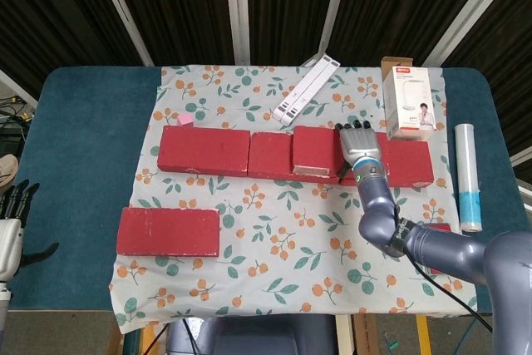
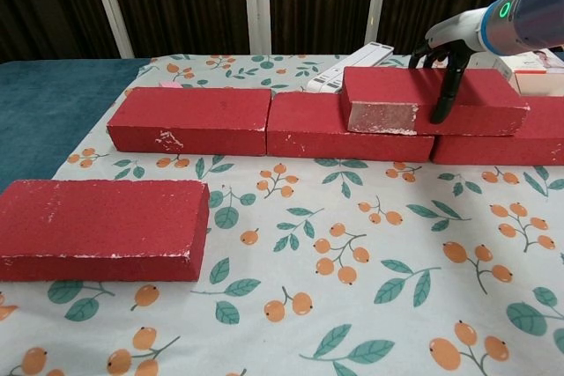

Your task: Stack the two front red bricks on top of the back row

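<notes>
The right hand (image 1: 359, 142) reaches over the far row of red bricks, its fingers (image 2: 440, 94) open over the stacked brick (image 2: 423, 99), which it does not grip; in the chest view a dark finger runs down the near face of that brick. The stacked brick lies flat on top of the back row (image 1: 249, 154), spanning the seam between the middle brick (image 2: 326, 126) and the right brick (image 2: 520, 143), with its pale, worn end face turned left. The left brick of the row (image 2: 189, 119) sits touching the middle one. The second front brick (image 1: 169, 231) lies flat on the floral cloth (image 1: 283, 272) at the near left, well apart from the row. The left hand (image 1: 12, 222) hangs off the near left edge of the tabletop (image 1: 83, 122), holding nothing, its fingers loosely apart. Beyond the row lie a white strip-shaped item (image 1: 306, 90), a small pink cube (image 1: 185, 120) just beside the left brick's far edge, a white product box (image 1: 407, 99) lying flat, and a white and blue tube (image 1: 468, 176) lying at the right.
</notes>
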Controlling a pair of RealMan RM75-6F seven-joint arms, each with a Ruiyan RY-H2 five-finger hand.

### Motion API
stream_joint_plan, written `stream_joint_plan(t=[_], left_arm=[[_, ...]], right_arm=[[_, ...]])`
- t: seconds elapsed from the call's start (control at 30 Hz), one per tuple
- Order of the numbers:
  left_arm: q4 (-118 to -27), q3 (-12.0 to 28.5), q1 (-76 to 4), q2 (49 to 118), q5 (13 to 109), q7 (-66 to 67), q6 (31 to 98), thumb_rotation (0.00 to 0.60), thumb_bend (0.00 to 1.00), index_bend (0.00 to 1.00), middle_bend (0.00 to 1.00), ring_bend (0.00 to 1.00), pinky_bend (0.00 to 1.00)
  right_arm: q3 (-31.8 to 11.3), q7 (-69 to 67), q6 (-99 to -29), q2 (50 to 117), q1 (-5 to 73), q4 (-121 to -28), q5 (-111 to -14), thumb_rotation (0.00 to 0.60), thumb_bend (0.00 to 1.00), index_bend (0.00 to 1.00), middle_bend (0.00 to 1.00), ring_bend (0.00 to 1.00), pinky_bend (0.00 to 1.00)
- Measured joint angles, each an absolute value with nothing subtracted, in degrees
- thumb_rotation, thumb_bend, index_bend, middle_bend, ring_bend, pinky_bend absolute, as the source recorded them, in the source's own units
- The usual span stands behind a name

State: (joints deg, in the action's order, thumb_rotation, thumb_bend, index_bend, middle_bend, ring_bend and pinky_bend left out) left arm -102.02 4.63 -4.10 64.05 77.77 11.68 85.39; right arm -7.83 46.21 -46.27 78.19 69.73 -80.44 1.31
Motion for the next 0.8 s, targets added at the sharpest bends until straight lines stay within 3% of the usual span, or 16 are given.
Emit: stream_joint_plan(t=[0.2, 0.8], left_arm=[[-102.03, 4.64, -4.04, 63.99, 77.80, 11.54, 85.50, 0.600, 0.00, 0.03, 0.00, 0.00, 0.18], [-102.01, 4.73, -3.94, 64.09, 77.79, 11.57, 85.85, 0.600, 0.00, 0.03, 0.00, 0.00, 0.18]], right_arm=[[-7.86, 46.44, -46.24, 78.00, 70.07, -80.90, 2.26, 0.600, 0.03, 0.00, 0.05, 0.00, 0.00], [-9.35, 45.45, -47.03, 75.66, 70.60, -84.22, 1.71, 0.600, 0.03, 0.00, 0.00, 0.00, 0.00]])
